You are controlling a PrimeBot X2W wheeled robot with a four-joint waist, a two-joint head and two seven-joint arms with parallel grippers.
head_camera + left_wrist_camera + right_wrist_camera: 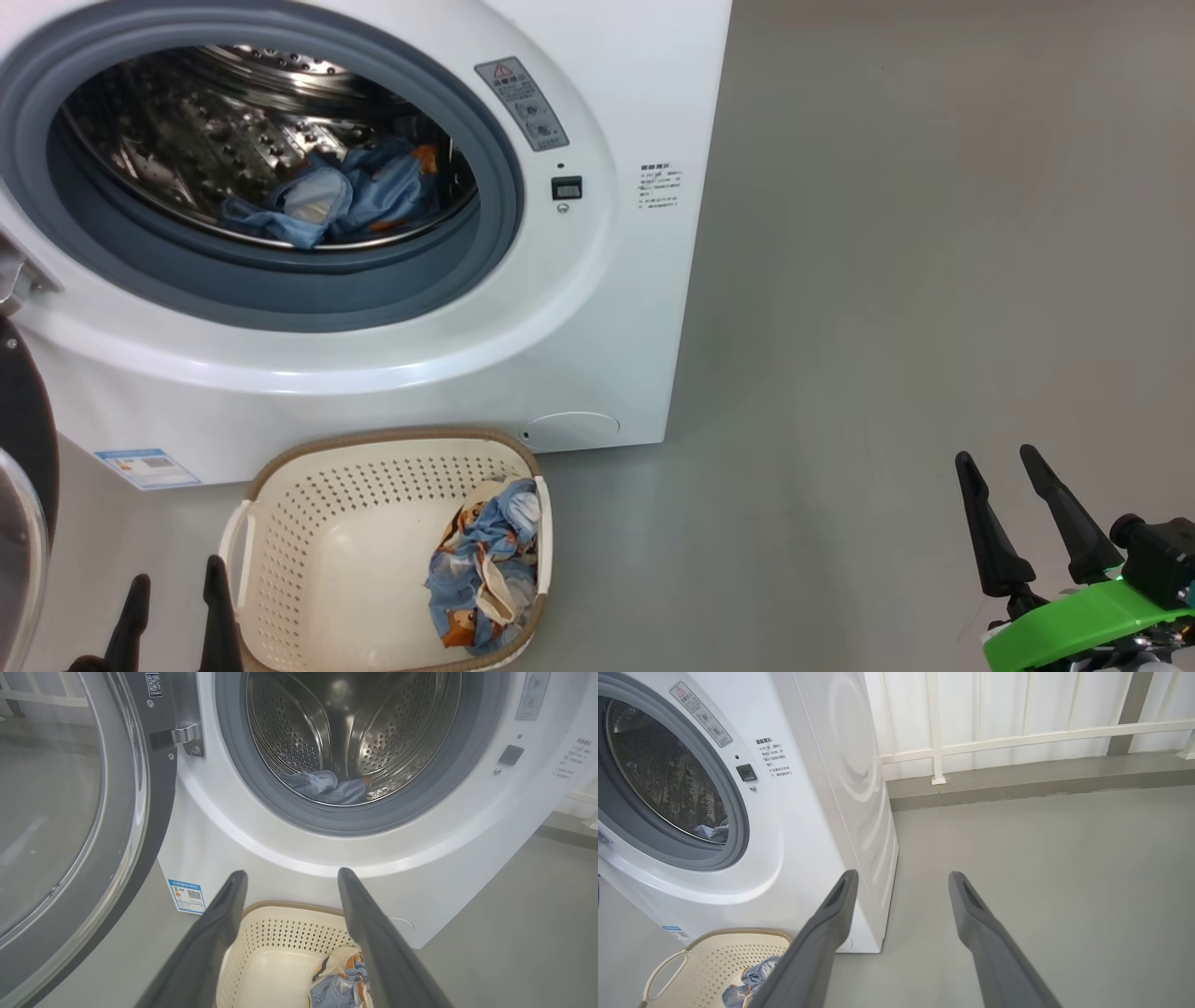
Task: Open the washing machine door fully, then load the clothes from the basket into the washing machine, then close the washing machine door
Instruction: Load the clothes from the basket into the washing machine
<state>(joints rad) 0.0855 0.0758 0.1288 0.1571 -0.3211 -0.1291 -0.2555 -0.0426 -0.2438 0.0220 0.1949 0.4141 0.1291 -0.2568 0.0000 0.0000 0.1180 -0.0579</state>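
Grey floor [887, 280], basket [373, 485] just beside spread left fingers [218, 611]

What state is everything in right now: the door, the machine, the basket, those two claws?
washing machine door: open, swung out to the left.
washing machine: one blue garment inside.
basket: on the floor, holding one bundle of clothes.
left gripper: open, empty.
right gripper: open, empty.

A laundry corner, perhaps a balcony — a white front-loading washing machine [597, 308] on bare grey floor [934, 280], pale railing [934, 728] behind.
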